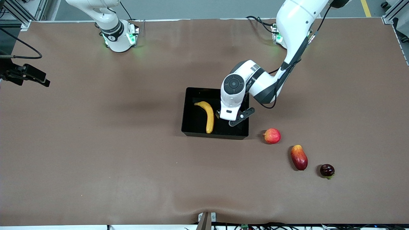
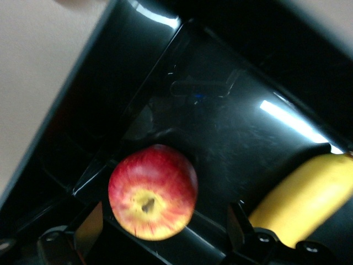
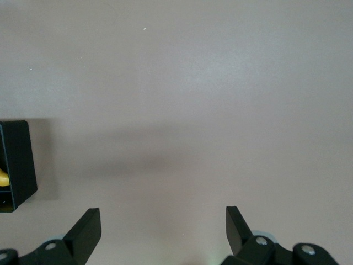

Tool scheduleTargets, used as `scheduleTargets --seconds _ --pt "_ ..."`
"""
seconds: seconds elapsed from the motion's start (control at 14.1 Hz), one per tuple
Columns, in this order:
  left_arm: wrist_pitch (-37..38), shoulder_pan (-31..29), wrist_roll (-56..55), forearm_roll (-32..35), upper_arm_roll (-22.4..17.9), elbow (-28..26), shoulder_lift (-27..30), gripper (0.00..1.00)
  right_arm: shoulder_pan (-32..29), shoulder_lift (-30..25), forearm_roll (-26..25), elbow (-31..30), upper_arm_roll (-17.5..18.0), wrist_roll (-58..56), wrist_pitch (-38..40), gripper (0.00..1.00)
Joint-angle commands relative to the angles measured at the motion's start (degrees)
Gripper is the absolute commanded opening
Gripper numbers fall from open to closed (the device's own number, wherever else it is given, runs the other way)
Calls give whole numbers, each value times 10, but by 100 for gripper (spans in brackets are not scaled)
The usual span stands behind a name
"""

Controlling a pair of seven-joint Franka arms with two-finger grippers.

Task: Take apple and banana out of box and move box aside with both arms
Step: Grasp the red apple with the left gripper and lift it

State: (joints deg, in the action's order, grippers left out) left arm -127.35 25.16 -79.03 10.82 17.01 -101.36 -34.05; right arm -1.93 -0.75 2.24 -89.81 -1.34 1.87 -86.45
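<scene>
The black box (image 1: 214,135) stands mid-table. The yellow banana (image 1: 208,115) lies in it, toward the right arm's end, and also shows in the left wrist view (image 2: 309,199). My left gripper (image 1: 230,118) hangs low over the box's other half, and its hand hides the apple in the front view. In the left wrist view the red apple (image 2: 153,192) sits on the box floor (image 2: 220,110) between the left gripper's (image 2: 165,221) open fingers, with a gap on one side. My right gripper (image 3: 164,216) is open and empty over bare table, with a corner of the box (image 3: 16,165) at the edge of its view.
Three other fruits lie on the brown table toward the left arm's end, each nearer the front camera than the last: a pinkish-red round fruit (image 1: 272,135) beside the box, a red-and-orange mango (image 1: 299,157), and a small dark fruit (image 1: 327,170).
</scene>
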Motion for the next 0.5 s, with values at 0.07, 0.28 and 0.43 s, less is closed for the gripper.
scheduleTargets --seconds 0.07,0.28,0.43 --pt "-31 3 -46 39 -2 -28 -12 100 -3 8 8 11 4 2 6 100" --pt "-31 2 -46 39 -1 -20 -17 39 -3 10 8 11 4 3 6 100" --pt "-25 6 -44 41 0 -10 -6 0 -3 11 8 11 5 2 6 100"
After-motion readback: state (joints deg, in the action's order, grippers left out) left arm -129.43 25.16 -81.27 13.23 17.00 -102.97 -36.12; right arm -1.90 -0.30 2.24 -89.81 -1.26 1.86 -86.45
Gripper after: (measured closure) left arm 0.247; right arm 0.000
